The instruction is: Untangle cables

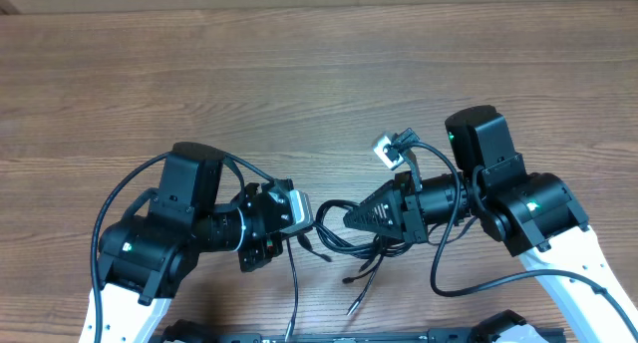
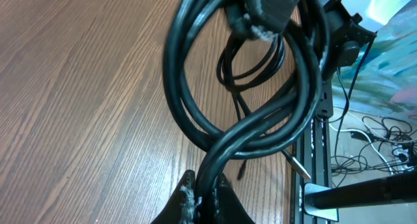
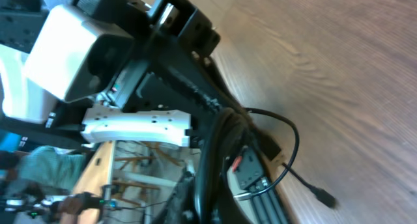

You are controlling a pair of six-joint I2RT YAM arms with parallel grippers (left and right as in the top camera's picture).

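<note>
Cables [image 2: 225,139], glossy black loops, twist together above grained wooden table [image 2: 78,107].

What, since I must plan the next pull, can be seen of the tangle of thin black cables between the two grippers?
The thin black flexible cables form a glossy, rubbery-looking tangle of overlapping loops between the arms, over the brown wooden table. The left gripper is shut on a doubled strand, and the right gripper pinches the bundle's other side. Several loose plug ends trail toward the near edge, one silver-tipped.
</note>
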